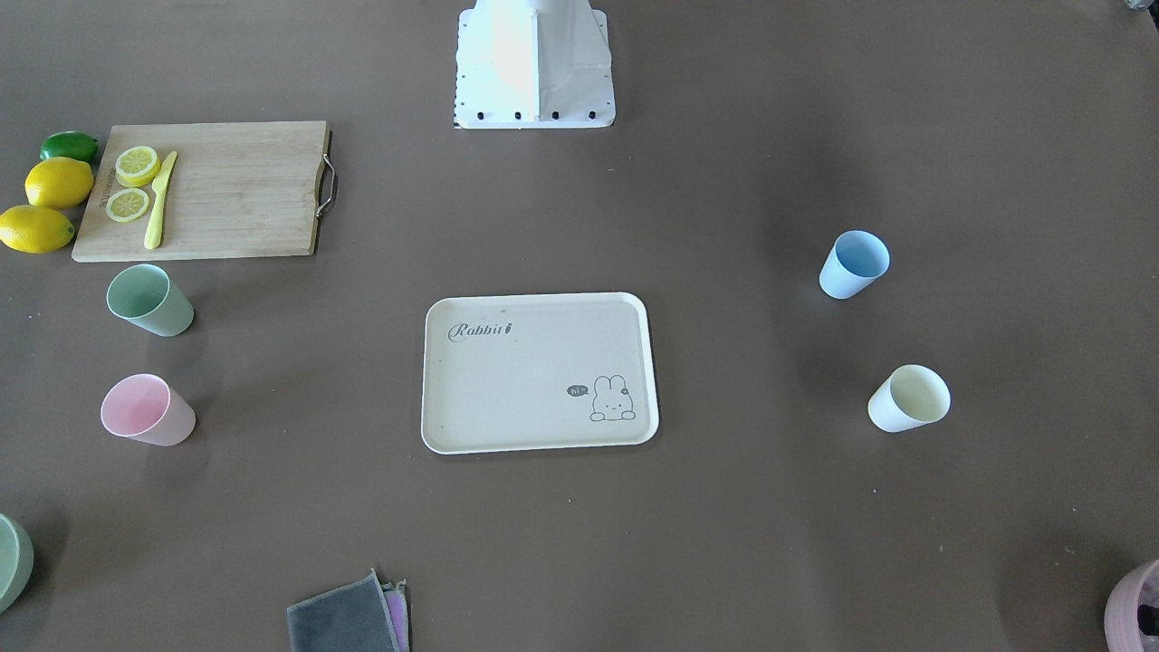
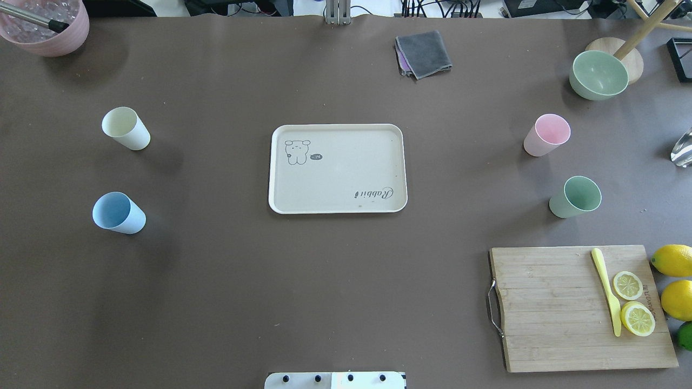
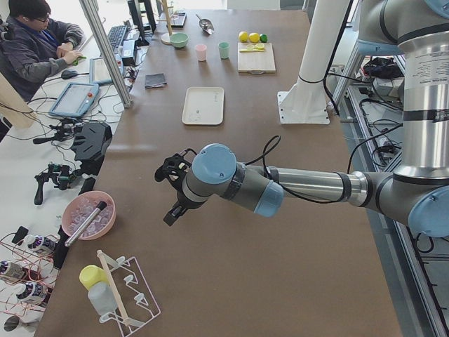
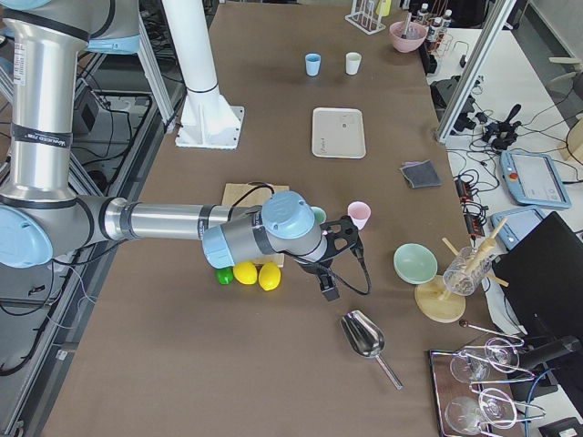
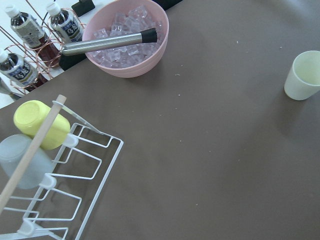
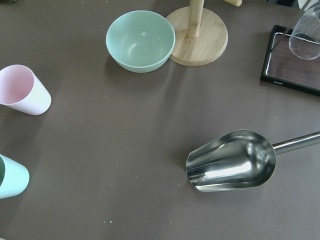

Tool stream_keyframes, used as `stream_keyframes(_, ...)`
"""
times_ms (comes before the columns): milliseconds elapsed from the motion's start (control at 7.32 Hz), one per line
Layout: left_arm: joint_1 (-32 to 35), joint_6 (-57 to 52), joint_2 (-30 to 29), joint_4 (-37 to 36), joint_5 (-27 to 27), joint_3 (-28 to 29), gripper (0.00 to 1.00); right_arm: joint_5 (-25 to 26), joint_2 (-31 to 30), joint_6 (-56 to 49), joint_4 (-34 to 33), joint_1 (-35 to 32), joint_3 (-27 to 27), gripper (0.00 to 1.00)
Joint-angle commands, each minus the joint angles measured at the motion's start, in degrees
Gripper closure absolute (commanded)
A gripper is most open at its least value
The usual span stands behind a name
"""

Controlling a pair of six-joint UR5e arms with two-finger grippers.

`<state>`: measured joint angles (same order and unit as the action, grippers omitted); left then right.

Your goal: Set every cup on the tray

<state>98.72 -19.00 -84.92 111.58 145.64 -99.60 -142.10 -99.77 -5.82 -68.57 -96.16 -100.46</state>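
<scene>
Front-facing view: tray [image 1: 525, 380] sits mid-table, bare, with open brown table off all 4 edges. All 4 cups stand upright off it: sage green cup [image 1: 150, 301] and pink cup [image 1: 148, 410] well apart from 1 short edge, light blue cup [image 1: 853, 263] and pale yellow cup [image 1: 908, 398] well apart from the other. Cutting board [image 1: 217, 190] lies near the sage green cup (tightest spot on the table). Green bowl [image 1: 11, 561], pink bowl [image 1: 1136, 611] and grey cloth [image 1: 349, 616] are cut by the frame edges. Overhead view: robot base [image 2: 335, 380] clipped at the bottom edge. Exterior left view: left gripper [image 3: 170, 196] hangs over the table end near the pink bowl; its fingers are open. Exterior right view: right gripper [image 4: 335, 264] hangs beside the pink cup; the wrist covers most of the sage green cup; its fingers are likewise open. Left wrist view: pale yellow cup clipped at the right edge. Right wrist view: pink cup at the left edge, sage green cup half cut off, steel scoop [image 6: 232, 160] well apart.
</scene>
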Motion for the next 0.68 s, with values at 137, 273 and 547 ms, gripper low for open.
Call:
stream_keyframes(137, -10.3, 23.7, 0.5, 4.1, 7.1, 0.1, 0.01, -1.7, 1.4, 19.1, 2.6, 8.2, -0.8, 0.0)
stream_keyframes(273, -13.4, 38.5, 0.5, 12.2, 6.7, 0.2, 0.01, 2.9, 2.4, 28.4, 2.7, 13.5, -2.9, 0.0)
stream_keyframes(547, -24.7, 57.6, 0.4, 24.9, 0.1, 0.0, 0.02, 11.5, 2.4, 41.2, 2.6, 22.7, -7.4, 0.0)
